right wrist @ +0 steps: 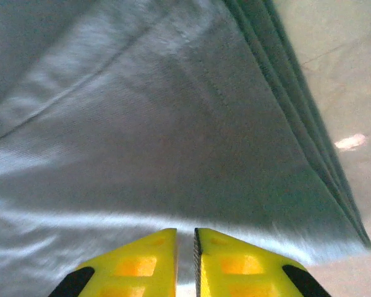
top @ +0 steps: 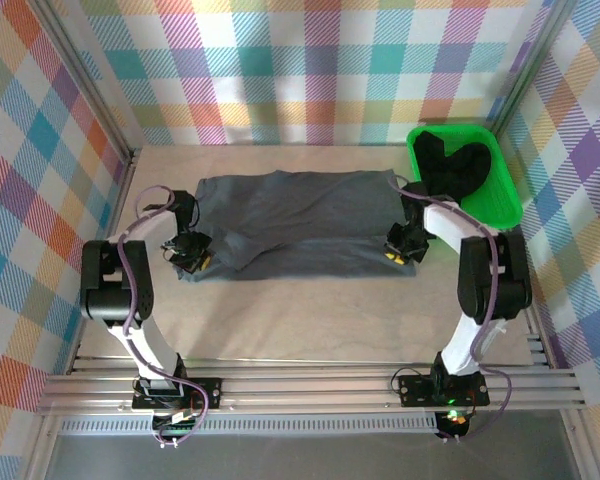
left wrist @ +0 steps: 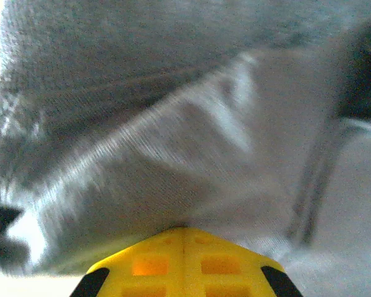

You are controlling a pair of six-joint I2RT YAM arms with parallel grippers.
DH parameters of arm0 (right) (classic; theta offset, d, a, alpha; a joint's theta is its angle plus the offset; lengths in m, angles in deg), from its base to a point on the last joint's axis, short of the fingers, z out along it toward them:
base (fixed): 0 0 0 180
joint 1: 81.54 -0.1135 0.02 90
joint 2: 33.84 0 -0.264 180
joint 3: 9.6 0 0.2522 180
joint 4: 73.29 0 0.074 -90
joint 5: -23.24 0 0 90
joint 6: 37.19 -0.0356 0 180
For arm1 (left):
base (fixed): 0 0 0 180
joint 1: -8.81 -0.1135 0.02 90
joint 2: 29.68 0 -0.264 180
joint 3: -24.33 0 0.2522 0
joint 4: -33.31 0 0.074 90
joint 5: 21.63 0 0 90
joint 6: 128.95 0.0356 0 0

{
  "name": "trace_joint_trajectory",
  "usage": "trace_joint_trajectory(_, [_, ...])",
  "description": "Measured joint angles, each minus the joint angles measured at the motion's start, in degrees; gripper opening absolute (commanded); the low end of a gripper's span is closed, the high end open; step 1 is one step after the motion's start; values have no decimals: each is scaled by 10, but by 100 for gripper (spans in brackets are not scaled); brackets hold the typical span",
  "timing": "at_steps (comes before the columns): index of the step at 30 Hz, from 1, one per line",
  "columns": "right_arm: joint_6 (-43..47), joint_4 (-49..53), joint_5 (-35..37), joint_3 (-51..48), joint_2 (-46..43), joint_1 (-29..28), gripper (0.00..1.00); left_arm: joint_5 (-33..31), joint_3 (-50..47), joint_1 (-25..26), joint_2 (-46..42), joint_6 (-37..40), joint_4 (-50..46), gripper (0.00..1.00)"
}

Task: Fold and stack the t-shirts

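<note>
Folding in progress: left gripper (top: 193,255) clamps one near corner of the grey t-shirt (top: 295,222), right gripper is part open at the other, black t-shirts (top: 458,165) waiting in the far-right green tray (top: 505,205).

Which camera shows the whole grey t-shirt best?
The top external view: the grey t-shirt lies spread across the table, almost all in sight. The left wrist view gives a blurry close-up of its bunched cloth; the right wrist view shows one flat corner with layered edges.
</note>
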Motion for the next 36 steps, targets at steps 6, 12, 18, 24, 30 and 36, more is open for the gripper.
trace_joint_trajectory(6, [12, 6, 24, 22, 41, 0, 26, -45, -15, -19, -3, 0, -2, 0])
trace_joint_trajectory(12, [8, -1, 17, -35, 0, -4, 28, -55, -94, -30, -64, -3, 2, 0])
trace_joint_trajectory(18, [-34, 21, 7, -160, -106, -29, 31, -65, -186, -36, -154, -14, -26, 3])
trace_joint_trajectory(24, [-53, 43, 8, -194, -181, -42, 43, -91, -175, -47, -196, -18, -73, 41])
trace_joint_trajectory(30, [-19, -26, -65, -140, -205, -55, 52, -69, -128, 28, -251, -65, -77, 51])
trace_joint_trajectory(36, [-1, -110, -188, -106, -191, -76, 54, 6, -184, 136, -252, -161, -26, 56])
